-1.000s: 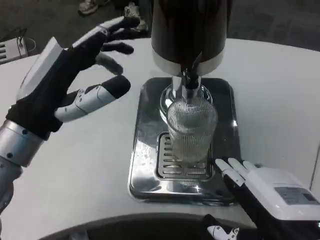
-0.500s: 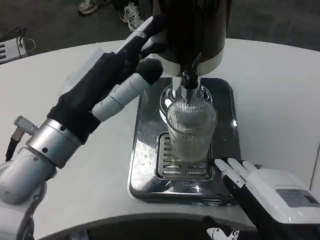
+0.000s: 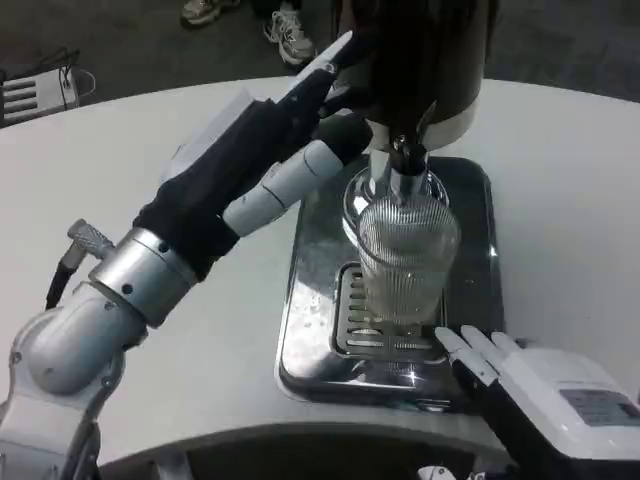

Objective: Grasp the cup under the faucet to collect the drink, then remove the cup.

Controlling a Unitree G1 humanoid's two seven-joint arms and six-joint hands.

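Note:
A clear ribbed cup (image 3: 405, 258) stands upright on the grate of a shiny steel drip tray (image 3: 315, 320), right under the faucet (image 3: 404, 160) of a dark dispenser (image 3: 420, 60). My left hand (image 3: 265, 150) reaches in from the left with its fingers spread, the fingertips up against the dispenser body beside the faucet, above the cup and holding nothing. My right hand (image 3: 530, 385) lies at the tray's front right corner, fingers stretched toward the cup's base but apart from it.
The white round table (image 3: 150, 180) has its front edge just below the tray. Shoes of someone standing (image 3: 290, 30) show beyond the far edge, and a grey device (image 3: 35, 92) sits on the floor at the far left.
My left hand swung rightward from the open table to the dispenser's side by the faucet. The picture has shifted slightly right. Cup and right hand stay put.

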